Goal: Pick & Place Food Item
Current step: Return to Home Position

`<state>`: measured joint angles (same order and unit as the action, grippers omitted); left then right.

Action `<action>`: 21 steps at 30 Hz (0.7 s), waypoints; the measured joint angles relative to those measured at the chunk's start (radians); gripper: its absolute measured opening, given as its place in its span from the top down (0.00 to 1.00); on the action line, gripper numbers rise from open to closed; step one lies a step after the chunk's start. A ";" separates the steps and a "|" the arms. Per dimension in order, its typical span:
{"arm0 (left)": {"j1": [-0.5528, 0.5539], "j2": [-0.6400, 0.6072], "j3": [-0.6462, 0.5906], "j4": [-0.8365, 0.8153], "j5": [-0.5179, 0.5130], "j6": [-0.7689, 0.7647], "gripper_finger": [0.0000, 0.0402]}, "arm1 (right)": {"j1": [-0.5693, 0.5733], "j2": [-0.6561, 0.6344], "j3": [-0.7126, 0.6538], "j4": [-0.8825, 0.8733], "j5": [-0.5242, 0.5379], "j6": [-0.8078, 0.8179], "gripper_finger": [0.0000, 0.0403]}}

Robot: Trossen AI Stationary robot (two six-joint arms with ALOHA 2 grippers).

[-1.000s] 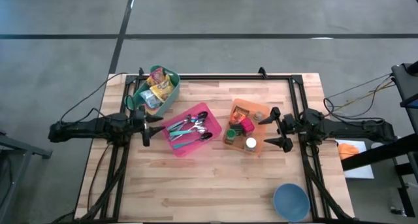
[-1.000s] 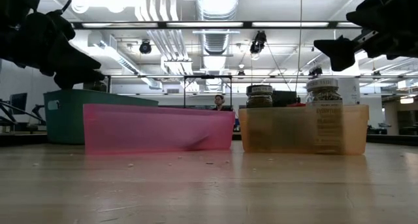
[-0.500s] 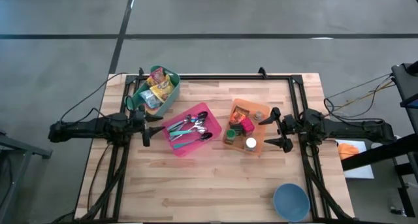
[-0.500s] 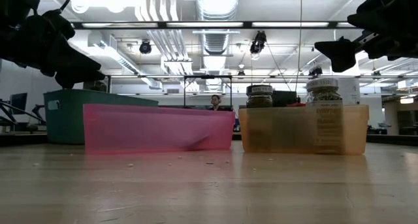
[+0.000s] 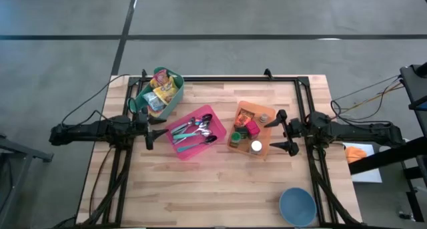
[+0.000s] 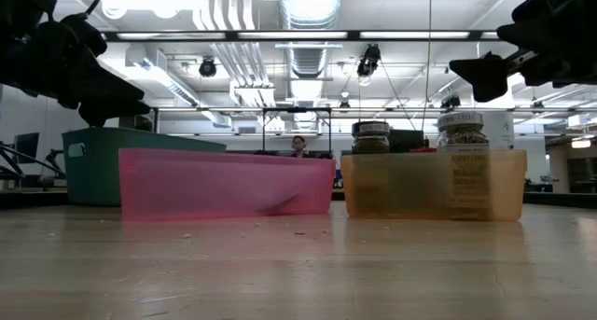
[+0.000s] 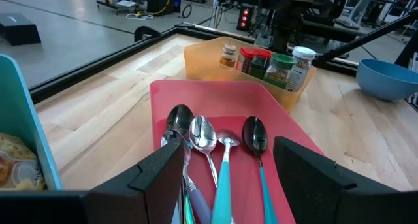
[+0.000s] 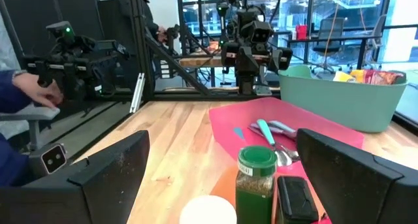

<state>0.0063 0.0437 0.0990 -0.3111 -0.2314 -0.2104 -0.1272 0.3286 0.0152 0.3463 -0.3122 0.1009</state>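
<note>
Yellow snack packets [image 5: 161, 87] lie in a green bin [image 5: 175, 95] at the table's far left. Spice jars, one with a green lid [image 8: 256, 173], stand in an orange tray [image 5: 261, 146] right of centre. Between them a pink tray [image 5: 189, 151] holds spoons [image 7: 202, 134]. My left gripper [image 5: 154, 129] hovers open at the pink tray's left end, its fingers [image 7: 157, 178] level above the spoon handles. My right gripper [image 5: 281, 133] stands open just right of the orange tray, fingers [image 8: 111, 172] apart and nothing between them. Both hang above the table [image 6: 121, 96] [image 6: 480, 73].
A blue bowl [image 5: 297, 206] sits at the near right corner. A black frame rail [image 5: 227, 78] runs along the table's far edge and sides. Bare wood lies along the near half [image 5: 200, 189]. A person's hand [image 8: 29, 93] shows beyond the table.
</note>
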 joint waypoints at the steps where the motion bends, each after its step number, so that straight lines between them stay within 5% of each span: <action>1: 0.000 0.000 0.000 0.000 0.000 0.000 0.41 | 0.000 0.000 -0.004 0.000 0.000 0.000 0.05; 21: 0.000 0.000 0.000 0.000 0.000 0.000 0.41 | 0.000 0.001 -0.006 -0.021 -0.002 0.004 0.05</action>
<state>0.0063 0.0437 0.0986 -0.3111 -0.2317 -0.2108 -0.1272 0.3294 0.0090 0.3252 -0.3138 0.1045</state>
